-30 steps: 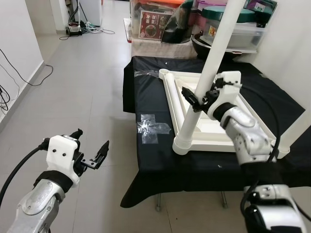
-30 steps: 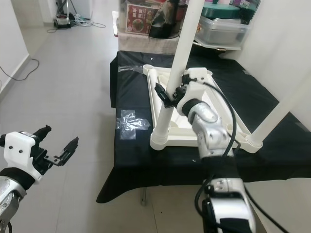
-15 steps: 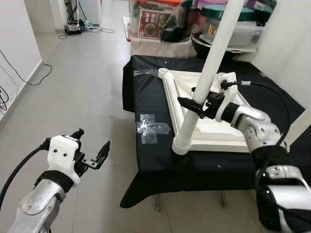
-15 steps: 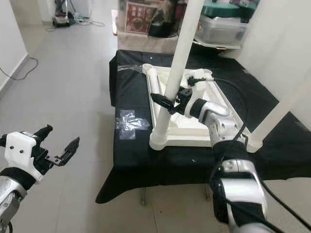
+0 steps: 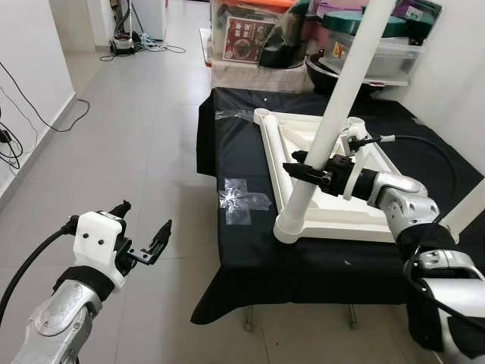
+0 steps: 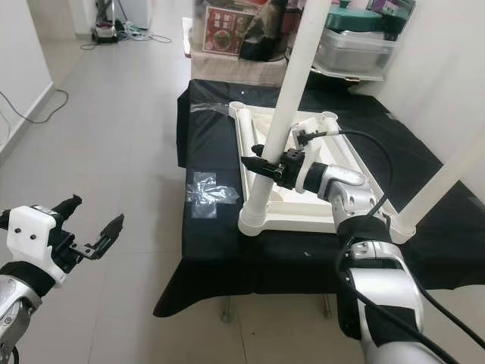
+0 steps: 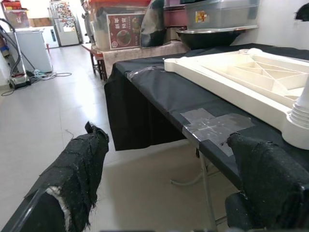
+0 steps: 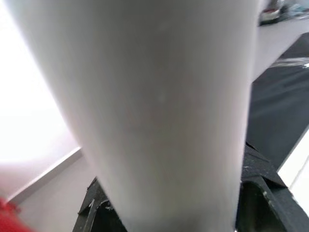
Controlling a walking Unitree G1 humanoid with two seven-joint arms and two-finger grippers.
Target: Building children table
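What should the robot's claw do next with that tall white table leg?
Probably keep twisting it tighter. The right claw is clamped around the tall white plastic table leg, which already stands in the corner socket of the upside-down white plastic tabletop, so finishing the screw-in seems the likely small move.

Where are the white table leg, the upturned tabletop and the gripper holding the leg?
white table leg (image 5: 337, 106), left eye view, mid-shaft.
upturned tabletop (image 5: 350, 221), left eye view, near rim.
right gripper (image 5: 301, 171), left eye view, between fingertips.
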